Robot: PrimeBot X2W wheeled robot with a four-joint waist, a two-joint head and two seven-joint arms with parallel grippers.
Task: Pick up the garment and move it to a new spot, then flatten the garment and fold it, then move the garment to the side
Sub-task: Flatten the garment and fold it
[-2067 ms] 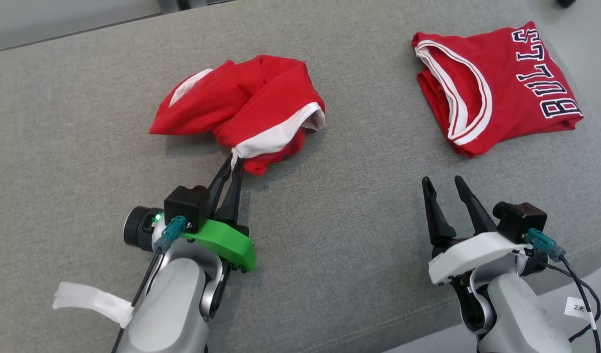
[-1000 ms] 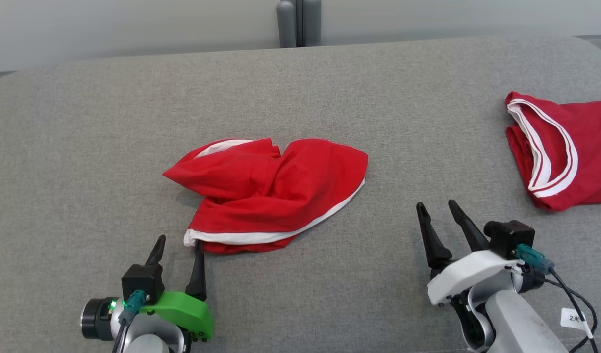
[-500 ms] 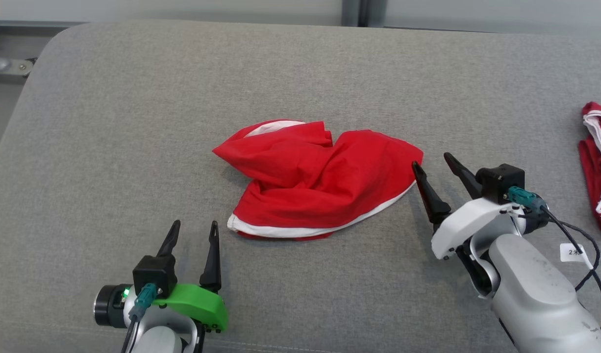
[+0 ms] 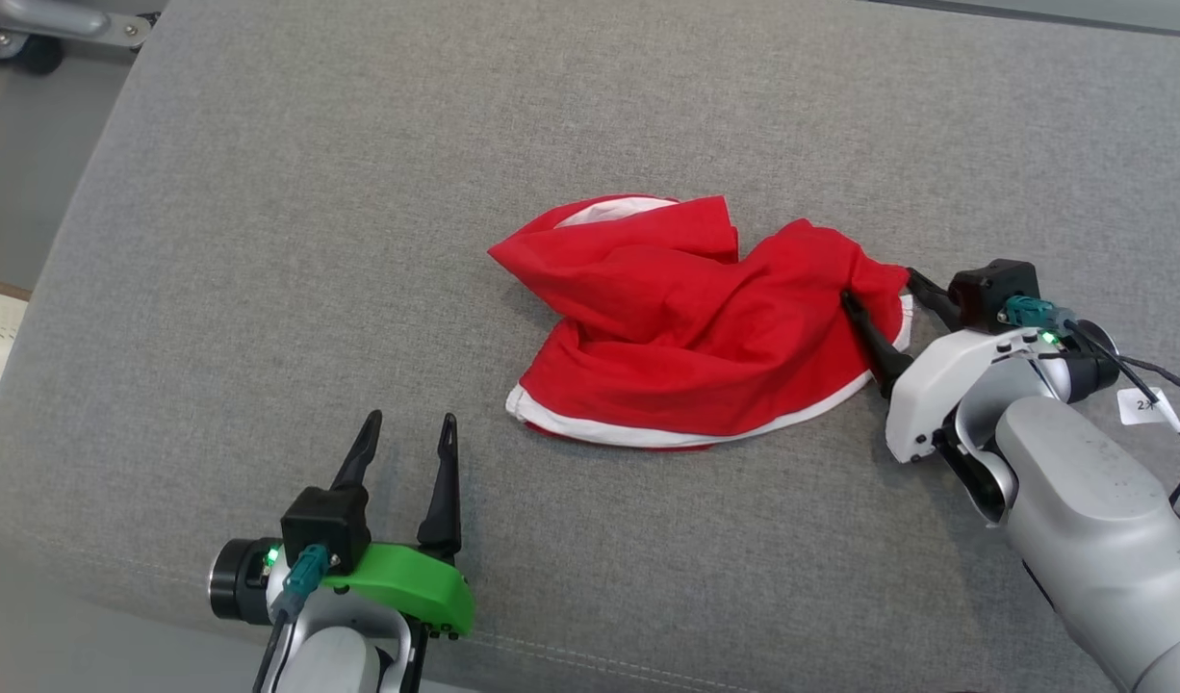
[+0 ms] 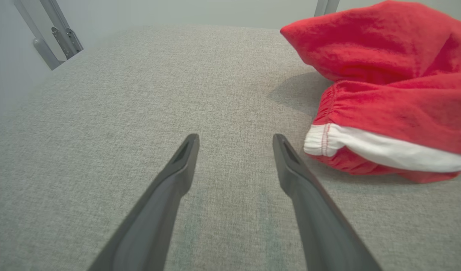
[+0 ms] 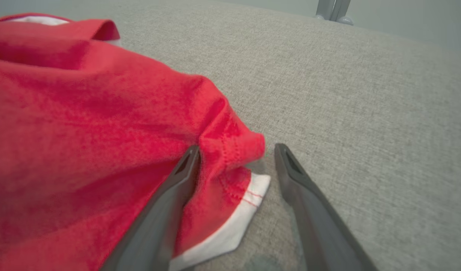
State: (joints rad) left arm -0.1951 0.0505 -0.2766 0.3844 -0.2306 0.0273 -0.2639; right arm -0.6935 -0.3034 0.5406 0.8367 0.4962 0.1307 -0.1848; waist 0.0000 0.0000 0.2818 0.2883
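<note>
Straddling a crumpled red white-trimmed cloth garment (image 4: pixel 686 337) at three o'clock, right gripper (image 4: pixel 879 286) fingers (image 4: pixel 869 339) spread; left gripper (image 4: pixel 411 418), seven o'clock, fingers spread. White cable tag (image 4: pixel 1143 406): "2".

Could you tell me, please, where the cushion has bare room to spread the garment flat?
Broad bare cushion lies left of the red garment and beyond it, toward the far edge. The near strip between the left end effector and the white hem is narrower. The right corner is crowded: the right end effector straddles it.
</note>
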